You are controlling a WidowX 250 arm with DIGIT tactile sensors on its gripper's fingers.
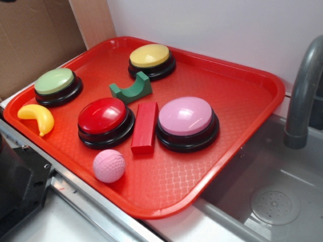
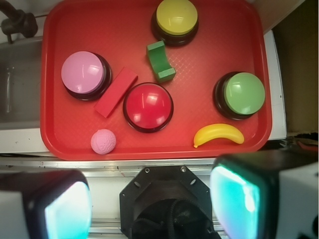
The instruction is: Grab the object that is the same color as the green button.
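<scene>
At the bottom of the wrist view the two fingers (image 2: 65, 209) stand wide apart with nothing between them — the gripper (image 2: 149, 206) is open and empty, hanging outside the tray's near rim over the metal counter edge (in the exterior view only a dark corner at lower left may be part of the arm; I cannot tell).

The step in hand, as I judge it, is the very first: the approach has not begun, and no contact has been made with anything.

Working outward from the fingers in the wrist view: just past the tray (image 2: 52, 144) rim lie a pink ball (image 2: 103, 141) at about 11 o'clock and a banana (image 2: 218, 134) at about 1 o'clock. Beyond them sits the red button (image 2: 148, 106), almost at 12. The block (image 2: 160, 61) — dark green, arch cut-out facing right — lies a little further at 12 o'clock, between the red button and the yellow button (image 2: 176, 19), near both but touching neither. The green button (image 2: 240, 94), which sets the colour, is at 1 to 2 o'clock; a red bar (image 2: 116, 92) and pink button (image 2: 85, 74) lie at 10 to 11.

The next move probably calls for travelling forward over the red button, then lowering with the jaws astride the block's narrow width (the buttons on either end leave little slack).
</scene>
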